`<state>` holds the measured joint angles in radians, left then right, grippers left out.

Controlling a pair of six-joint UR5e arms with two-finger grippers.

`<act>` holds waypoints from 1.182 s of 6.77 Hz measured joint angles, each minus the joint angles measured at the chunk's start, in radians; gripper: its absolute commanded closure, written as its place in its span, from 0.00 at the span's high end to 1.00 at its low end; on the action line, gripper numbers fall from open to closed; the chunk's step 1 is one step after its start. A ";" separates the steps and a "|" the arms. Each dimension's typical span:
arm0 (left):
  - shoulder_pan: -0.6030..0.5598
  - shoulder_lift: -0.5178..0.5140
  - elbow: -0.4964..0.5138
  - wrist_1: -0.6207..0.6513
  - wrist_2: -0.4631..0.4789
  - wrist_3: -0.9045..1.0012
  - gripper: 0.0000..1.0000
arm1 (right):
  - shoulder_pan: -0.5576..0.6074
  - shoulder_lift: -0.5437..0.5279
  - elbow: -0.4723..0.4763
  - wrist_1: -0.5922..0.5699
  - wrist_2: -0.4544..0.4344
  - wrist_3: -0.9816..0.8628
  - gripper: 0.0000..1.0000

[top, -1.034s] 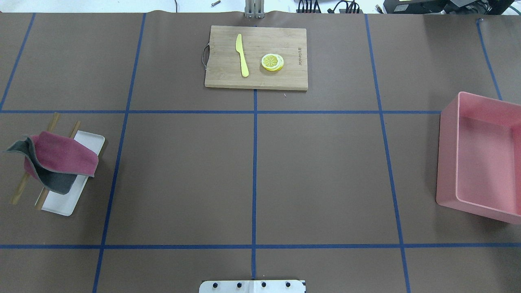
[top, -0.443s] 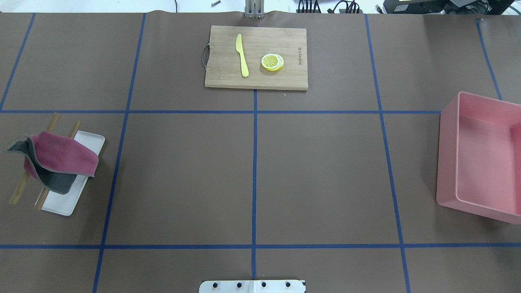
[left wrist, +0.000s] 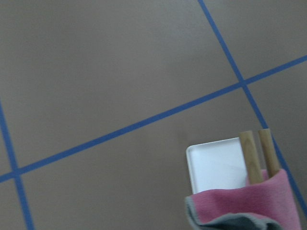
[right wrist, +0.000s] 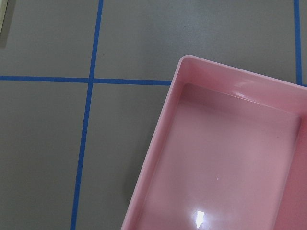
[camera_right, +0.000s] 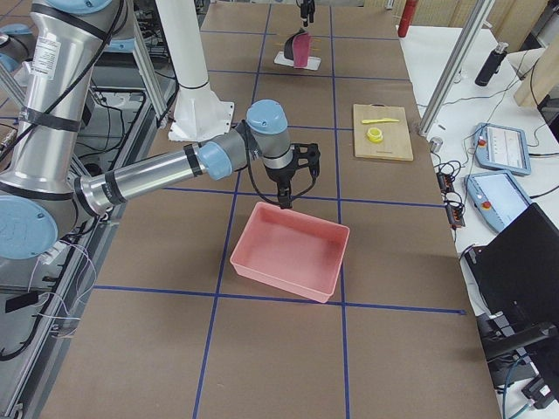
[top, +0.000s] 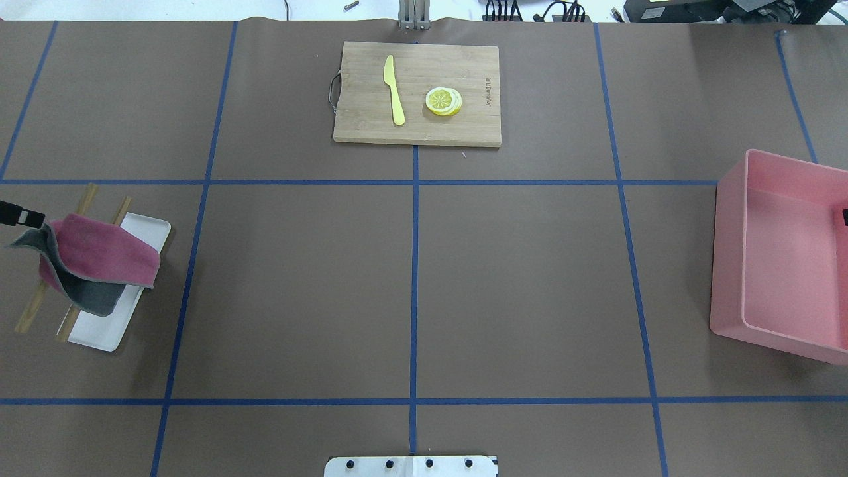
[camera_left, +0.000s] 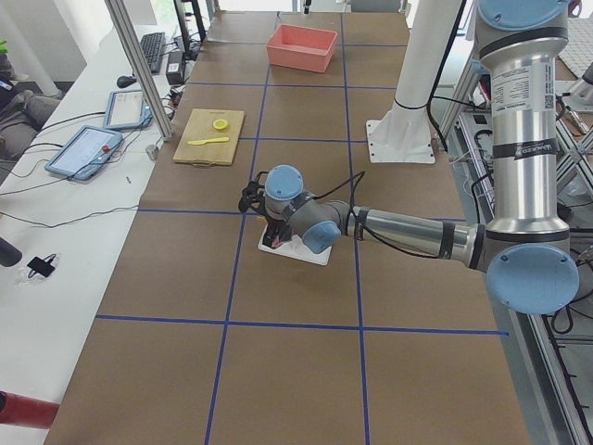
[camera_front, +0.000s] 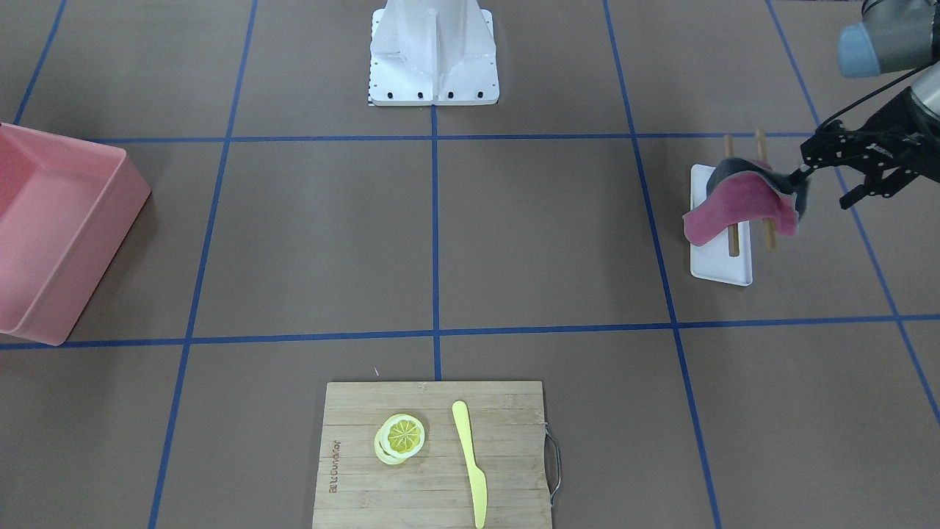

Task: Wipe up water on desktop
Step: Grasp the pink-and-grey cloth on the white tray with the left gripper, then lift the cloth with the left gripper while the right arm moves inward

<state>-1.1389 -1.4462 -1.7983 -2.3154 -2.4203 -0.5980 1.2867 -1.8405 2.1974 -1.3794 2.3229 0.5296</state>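
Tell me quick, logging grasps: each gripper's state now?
Left gripper: open; its tip is above the cloth.
Right gripper: open; above the pink bin.

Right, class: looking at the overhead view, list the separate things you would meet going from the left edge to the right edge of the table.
red-and-grey cloth → yellow knife → lemon slices → pink bin

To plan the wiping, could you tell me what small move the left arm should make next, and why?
Probably ease the left end effector onto the raised grey edge of the cloth and close: it looks open well above that edge, holding nothing.
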 measured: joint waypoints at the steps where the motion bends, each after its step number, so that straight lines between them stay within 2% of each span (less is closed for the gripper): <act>1: 0.050 0.002 0.006 -0.074 0.001 -0.103 0.50 | -0.001 0.000 0.000 0.000 0.000 0.001 1.00; 2: 0.077 0.003 0.013 -0.111 0.003 -0.147 0.37 | -0.002 0.000 0.001 0.000 0.000 0.001 1.00; 3: 0.089 0.005 0.018 -0.126 0.005 -0.161 0.08 | -0.002 0.000 0.001 0.000 0.000 0.001 1.00; 4: 0.092 0.007 0.022 -0.131 0.007 -0.162 0.00 | -0.002 0.000 0.001 0.000 0.000 0.001 1.00; 8: 0.051 0.011 0.021 -0.133 -0.019 -0.159 0.00 | -0.004 0.002 0.001 0.000 0.000 0.001 1.00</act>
<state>-1.0877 -1.4351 -1.7771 -2.4483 -2.4391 -0.7566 1.2825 -1.8384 2.1982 -1.3791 2.3234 0.5308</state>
